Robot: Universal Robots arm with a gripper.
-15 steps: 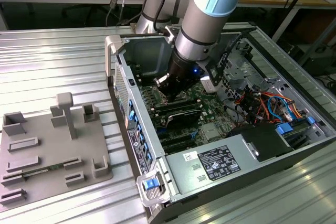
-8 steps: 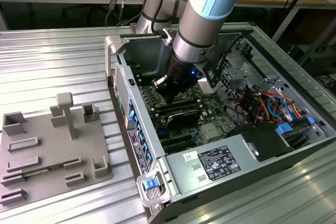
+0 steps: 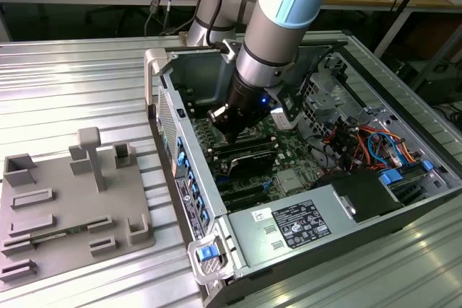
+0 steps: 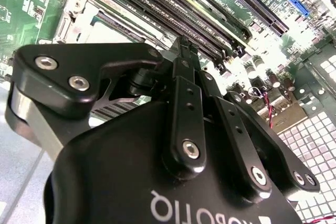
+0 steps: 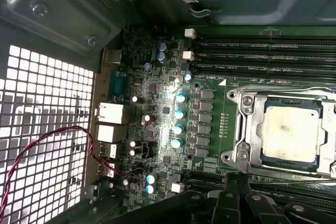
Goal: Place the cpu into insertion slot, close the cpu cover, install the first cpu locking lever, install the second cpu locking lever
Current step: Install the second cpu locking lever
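Starting at the exterior view's left, one grey fixture tray [image 3: 72, 207] with raised blocks lies on the ribbed metal surface [image 3: 65, 84]. Just beside it, toward the middle, stands one open computer case [image 3: 216, 200], its green motherboard [image 3: 289, 167] facing up. My single arm [image 3: 271, 34] reaches down into the case from the top of the frame, and the tool [image 3: 229, 126] hangs close over the board, at the long black memory slots [image 3: 249, 156]. Further to the exterior view's right sit a labelled metal box [image 3: 303, 223] and a bundle of blue and orange cables [image 3: 379, 146].

In the second wrist view the tool [image 4: 185, 45] has its fingers drawn together with nothing between them, and I cannot make out any contact with the board below.

In the first wrist view I count one cpu [image 5: 291, 132], lying flat inside the one insertion slot [image 5: 237, 153]. One cpu cover [image 5: 252, 121] lies down around the chip, framing its silvery top. A row of four blue-topped capacitors [image 5: 179, 114] stands near the socket, with one red wire [image 5: 52, 140] looping across the perforated case wall [image 5: 42, 103]. The tool [image 5: 247, 203] sits near the socket, apart from the cpu.
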